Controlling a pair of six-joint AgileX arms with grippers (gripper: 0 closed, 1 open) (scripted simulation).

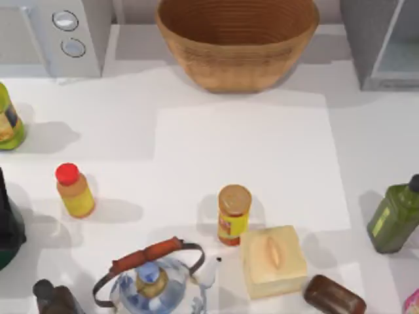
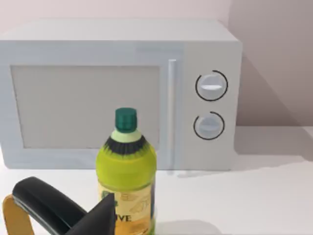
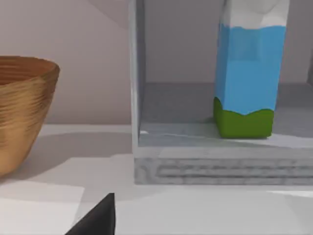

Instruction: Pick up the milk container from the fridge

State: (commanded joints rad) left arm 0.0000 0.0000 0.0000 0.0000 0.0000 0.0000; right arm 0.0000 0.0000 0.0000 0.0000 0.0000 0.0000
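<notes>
you're at the approach: the blue, white and green gable-top milk container (image 3: pixel 249 73) stands untouched inside the open grey fridge (image 3: pixel 205 164). i can't tell either gripper's state; next, reach your right arm in.

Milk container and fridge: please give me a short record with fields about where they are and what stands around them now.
milk container: upright on the fridge's inner floor, white top, light blue sides, green base
fridge: grey box at the table's far right corner, open toward the right wrist camera
basket: woven bowl at the far middle, left of the fridge
microwave: light grey box with two knobs at the far left
left wrist view: green-capped oil bottle standing before the microwave
task state: carton not yet grasped
</notes>
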